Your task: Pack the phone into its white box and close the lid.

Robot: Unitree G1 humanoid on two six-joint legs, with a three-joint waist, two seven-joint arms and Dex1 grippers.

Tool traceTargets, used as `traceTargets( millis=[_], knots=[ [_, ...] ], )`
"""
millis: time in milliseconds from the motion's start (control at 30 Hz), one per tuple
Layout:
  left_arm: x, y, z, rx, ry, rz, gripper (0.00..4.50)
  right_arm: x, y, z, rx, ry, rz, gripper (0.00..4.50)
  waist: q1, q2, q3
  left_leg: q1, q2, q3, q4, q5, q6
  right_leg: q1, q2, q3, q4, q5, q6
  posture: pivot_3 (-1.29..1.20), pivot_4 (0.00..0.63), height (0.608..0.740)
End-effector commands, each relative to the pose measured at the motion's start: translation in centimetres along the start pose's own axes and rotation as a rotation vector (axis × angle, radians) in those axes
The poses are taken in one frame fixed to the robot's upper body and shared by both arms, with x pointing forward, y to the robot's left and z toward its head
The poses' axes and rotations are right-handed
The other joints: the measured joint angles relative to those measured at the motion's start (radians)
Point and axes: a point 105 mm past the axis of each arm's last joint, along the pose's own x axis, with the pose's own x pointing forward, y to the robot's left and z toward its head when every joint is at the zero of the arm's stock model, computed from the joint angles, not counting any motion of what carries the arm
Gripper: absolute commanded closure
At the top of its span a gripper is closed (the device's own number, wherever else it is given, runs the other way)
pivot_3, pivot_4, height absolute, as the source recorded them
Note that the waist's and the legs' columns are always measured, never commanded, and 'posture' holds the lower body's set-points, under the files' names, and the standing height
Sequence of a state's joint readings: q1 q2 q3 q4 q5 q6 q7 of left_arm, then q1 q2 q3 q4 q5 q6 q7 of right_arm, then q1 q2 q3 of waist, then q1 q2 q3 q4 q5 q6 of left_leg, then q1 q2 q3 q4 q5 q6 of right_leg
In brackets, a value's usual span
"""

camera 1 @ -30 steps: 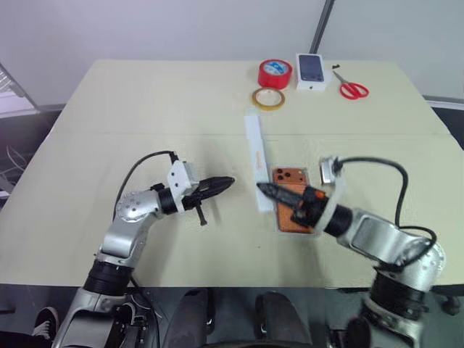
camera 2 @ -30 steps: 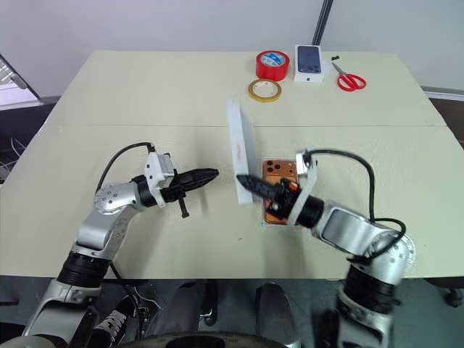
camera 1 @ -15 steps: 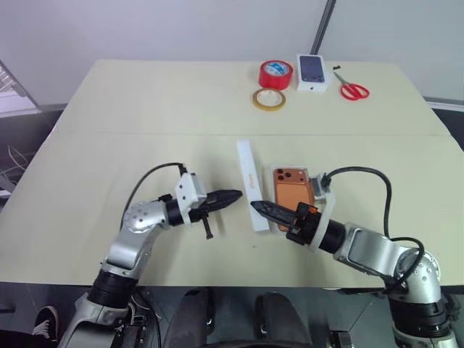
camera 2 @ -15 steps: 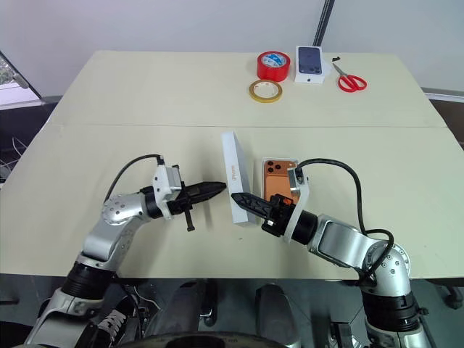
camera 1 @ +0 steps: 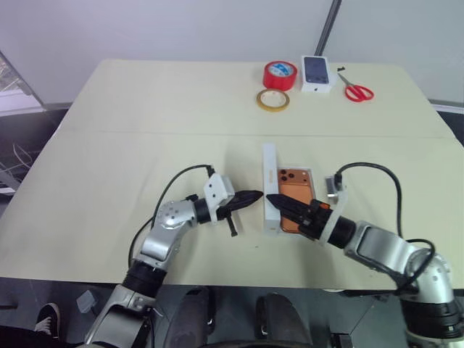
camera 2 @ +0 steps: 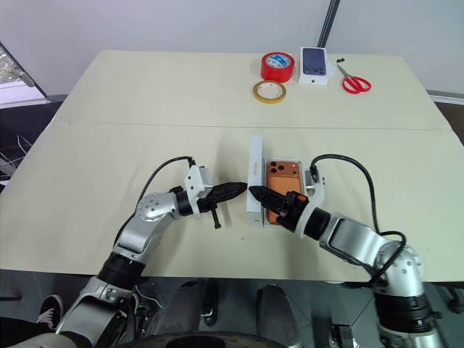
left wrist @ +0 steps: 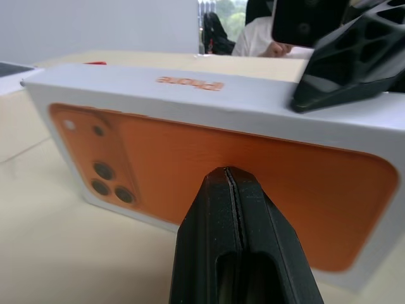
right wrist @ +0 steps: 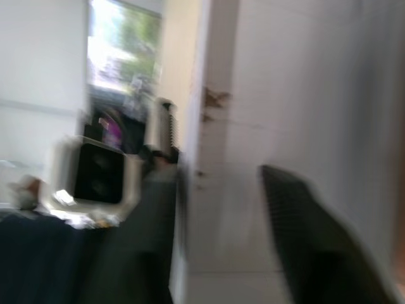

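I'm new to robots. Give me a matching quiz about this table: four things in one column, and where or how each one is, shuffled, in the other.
Things:
1. red tape roll
2. scissors
3. lid
4. left claw

Place or state:
A. right of the small box with a phone picture
B. shut, pointing at the lid
C. left of that small box
D. standing on its long edge beside the phone

Pairs: 1-C, 2-A, 3-D, 4-B.
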State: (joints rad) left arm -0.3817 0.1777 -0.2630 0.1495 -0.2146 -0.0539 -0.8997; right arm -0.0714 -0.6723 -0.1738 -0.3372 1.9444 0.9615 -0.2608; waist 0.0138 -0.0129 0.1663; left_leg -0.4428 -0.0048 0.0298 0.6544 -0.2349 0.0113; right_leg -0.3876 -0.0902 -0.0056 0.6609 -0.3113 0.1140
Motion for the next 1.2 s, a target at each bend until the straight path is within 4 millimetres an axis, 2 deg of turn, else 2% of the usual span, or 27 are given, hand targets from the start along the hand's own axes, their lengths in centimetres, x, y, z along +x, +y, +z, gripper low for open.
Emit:
traceTargets(
  millis=[33,100,167,233,333,400,433,467,500,633,667,733,867,1033,1200],
  knots=[
    [1.8,-0.3,0.8,0.027,-0.033,-0.030,4.50,-2.5,-0.4,1.6,-0.199,0.030,-0.031,1.37,0.001,0.000,0.000,0.000,0.000,0.000,0.000,0.000,0.000,0.000,0.000,0.000,0.000,0.000,0.000,0.00,0.150,0.728],
    [3.3,-0.6,1.3,0.015,-0.064,-0.043,4.50,-4.9,-1.4,3.5,-0.337,0.056,-0.065,1.37,0.006,0.000,0.000,-0.001,0.000,0.000,0.002,-0.001,0.002,0.001,0.000,0.000,0.000,0.000,0.000,0.00,0.150,0.728],
    [4.3,-1.0,1.7,0.009,-0.084,-0.057,4.50,-6.3,-2.2,5.1,-0.479,0.064,-0.111,1.37,0.002,0.000,0.000,-0.001,0.000,0.000,0.005,-0.002,0.004,0.002,0.001,-0.001,0.000,0.000,0.000,0.00,0.150,0.728],
    [4.5,-1.1,1.8,0.008,-0.087,-0.060,4.50,-6.6,-2.5,5.5,-0.534,0.075,-0.109,1.37,-0.001,0.000,0.000,-0.001,0.001,0.000,0.007,-0.004,0.006,0.003,0.001,-0.001,-0.002,0.000,0.000,0.00,0.150,0.728],
    [5.3,-1.6,1.9,0.005,-0.098,-0.079,4.50,-6.3,-2.5,8.7,-0.684,-0.041,-0.149,1.37,-0.007,0.002,-0.001,0.000,0.002,0.000,0.007,-0.004,0.007,0.003,0.003,0.000,-0.001,0.000,0.000,0.00,0.150,0.728],
    [5.1,-1.5,2.0,0.005,-0.100,-0.079,4.50,-5.7,-2.8,9.4,-0.721,-0.087,-0.184,1.37,-0.003,0.003,0.000,0.000,0.002,0.000,0.007,-0.004,0.007,0.002,0.003,0.000,-0.001,0.000,0.000,0.00,0.150,0.728],
    [4.6,-1.2,2.2,0.006,-0.097,-0.072,4.50,-5.2,-3.1,9.5,-0.771,-0.103,-0.210,1.75,-0.002,0.002,0.000,0.000,0.002,0.000,0.007,-0.004,0.007,0.002,0.003,0.000,0.000,0.000,0.000,0.00,0.150,0.728],
    [4.1,-0.9,2.3,0.002,-0.094,-0.065,4.50,-4.7,-3.3,9.5,-0.824,-0.115,-0.231,1.89,-0.001,0.002,0.000,0.000,0.002,0.000,0.007,-0.004,0.007,0.002,0.003,0.000,0.000,0.000,0.000,0.00,0.150,0.728],
    [3.7,-0.7,2.5,0.001,-0.091,-0.062,4.50,-4.3,-3.4,9.7,-0.890,-0.130,-0.259,2.22,0.000,0.002,0.000,-0.001,0.002,0.000,0.007,-0.004,0.007,0.002,0.003,0.000,0.000,0.000,0.000,0.00,0.150,0.728],
    [2.0,0.8,3.1,0.007,-0.062,-0.009,4.50,-3.1,-4.1,10.0,-1.067,-0.181,-0.345,4.27,0.001,0.003,0.000,-0.001,0.001,0.000,0.008,-0.004,0.006,0.002,0.002,0.001,0.000,0.000,0.000,0.00,0.150,0.728],
    [1.7,1.1,3.1,0.014,-0.053,0.004,4.50,-2.9,-4.3,10.1,-1.104,-0.186,-0.365,4.45,0.001,0.003,0.000,-0.001,0.001,0.000,0.008,-0.004,0.006,0.002,0.001,0.000,0.000,0.000,0.000,0.00,0.150,0.728],
    [1.4,2.0,2.6,0.014,-0.006,0.040,4.50,-2.8,-5.0,10.3,-1.168,-0.194,-0.422,4.45,0.002,0.003,0.000,-0.001,0.000,0.000,0.009,-0.004,0.006,0.002,0.001,0.000,0.000,0.000,0.000,0.00,0.150,0.728],
    [1.4,2.8,0.8,0.016,0.101,0.071,4.50,-3.4,-5.9,10.1,-1.173,-0.209,-0.468,4.45,0.001,0.003,0.000,-0.001,0.000,0.000,0.009,-0.004,0.006,0.003,0.001,-0.001,0.000,0.000,0.000,0.00,0.150,0.728],
    [1.5,2.5,-1.3,-0.012,0.219,0.024,4.50,-3.3,-4.9,8.6,-1.247,-0.162,-0.403,4.45,-0.001,0.003,0.000,-0.001,0.000,0.000,0.009,-0.004,0.006,0.003,0.002,-0.001,0.000,0.000,0.000,0.00,0.150,0.728],
    [1.5,1.8,-2.5,-0.037,0.280,-0.032,4.50,-3.1,-4.3,8.0,-1.265,-0.142,-0.367,4.45,-0.001,0.004,0.000,0.000,0.001,0.000,0.009,-0.004,0.006,0.003,0.002,-0.001,0.001,0.000,0.000,0.00,0.150,0.728]
  ],
)
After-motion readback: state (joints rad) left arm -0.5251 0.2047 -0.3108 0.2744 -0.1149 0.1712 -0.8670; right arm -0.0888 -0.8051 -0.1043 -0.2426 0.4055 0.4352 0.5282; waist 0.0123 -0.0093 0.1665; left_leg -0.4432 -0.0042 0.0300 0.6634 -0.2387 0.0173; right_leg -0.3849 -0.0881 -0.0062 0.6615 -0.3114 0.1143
